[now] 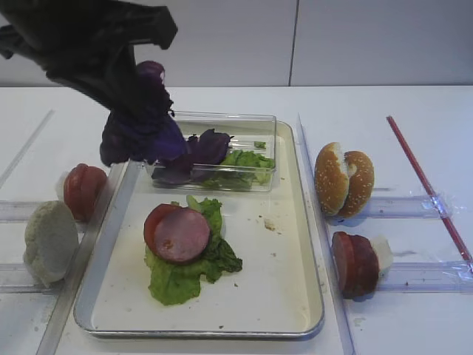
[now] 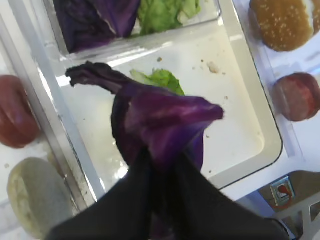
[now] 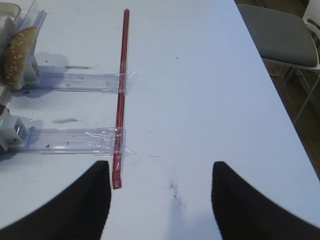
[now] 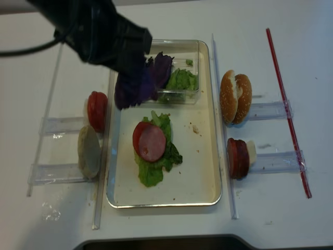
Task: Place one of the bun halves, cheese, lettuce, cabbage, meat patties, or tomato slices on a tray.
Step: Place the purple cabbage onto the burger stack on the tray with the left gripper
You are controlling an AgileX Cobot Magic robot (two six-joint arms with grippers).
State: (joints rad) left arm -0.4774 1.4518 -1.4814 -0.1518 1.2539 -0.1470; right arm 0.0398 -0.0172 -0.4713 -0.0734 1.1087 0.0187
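Clamped on a clump of purple cabbage (image 2: pixel 160 120), the left gripper (image 2: pixel 155 170) hung above the back-left part of the tray (image 1: pixel 288 296), its jaws closed tight around the leaves, which drooped below it in the exterior high view. The cabbage was off every surface, suspended between the clear plastic box (image 1: pixel 259 126) at the back of the tray and the stack already lying on the tray. That stack was a bed of green lettuce (image 1: pixel 177 281) with 2 overlapping round slices (image 1: pixel 177 233) on top, 1 redder and 1 pinker.

The right gripper (image 3: pixel 160 200) hovered over bare table (image 3: pixel 200 75) well to the right, beside a red straw (image 3: pixel 120 100), with its jaws spread apart and nothing between them.

By the look of it, the task was about half done: the cabbage had been picked up and lifted, but not yet set down. What remained was to lower it onto the tray, likely on or beside the stack, and let go. More cabbage and lettuce sat in the box. The bun halves (image 1: pixel 344 181) stood outside the tray on the right, in a clear holder.
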